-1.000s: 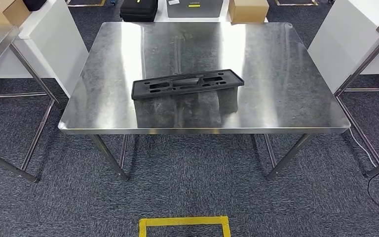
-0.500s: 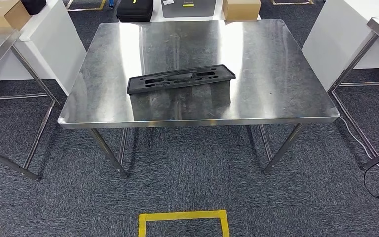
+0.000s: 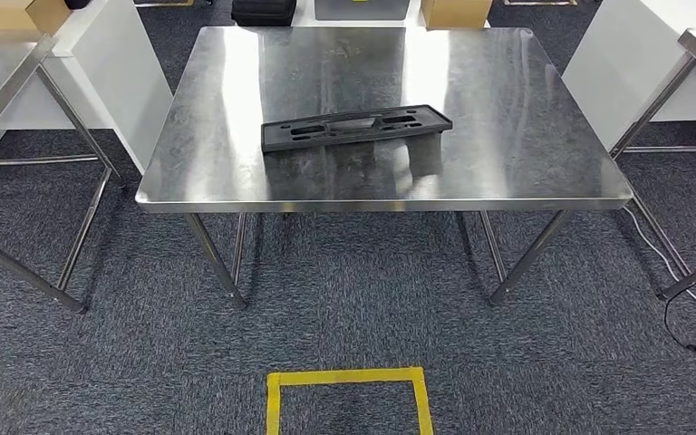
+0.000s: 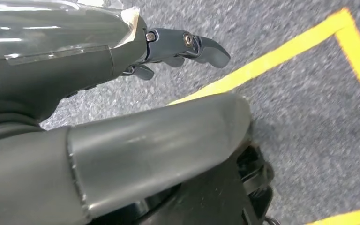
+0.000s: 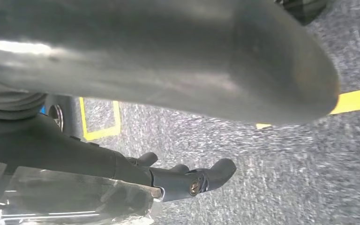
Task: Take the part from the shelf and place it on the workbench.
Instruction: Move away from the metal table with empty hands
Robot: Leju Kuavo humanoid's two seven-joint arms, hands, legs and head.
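Grey thumb and dark fingers of the left hand [image 4: 168, 47] hang over the carpet beside a yellow floor line [image 4: 262, 63]; the fingers are loosely bent and spread, with nothing between them, so I read the hand as empty and open. The right hand [image 5: 178, 178] hangs the same way above the grey carpet [image 5: 286, 178], fingers gently curved and apart, holding nothing. Both arms are down at the robot's sides, well below the level of the tabletop.

Out from the hands, the steel workbench [image 3: 526, 172] stands ahead of the robot across a strip of carpet, with a yellow floor square [image 3: 349, 399] marked just in front of the robot's position. The black part [image 3: 356, 127] lies flat on the bench, a little nearer the front edge than the back and slightly toward the left edge. Its long axis runs roughly parallel to the front edge, with the right end turned a touch toward the back.

So the part lies forward of and above both hands, well apart from them. It sits close to the robot's midline, so neither hand is clearly nearer; the left has at most a slight edge. With the part resting on the workbench and both hands free, the placing looks complete, and no reach seems called for.

Cardboard boxes [image 3: 456, 12] and other steel tables [image 3: 0, 82] stand around the bench.
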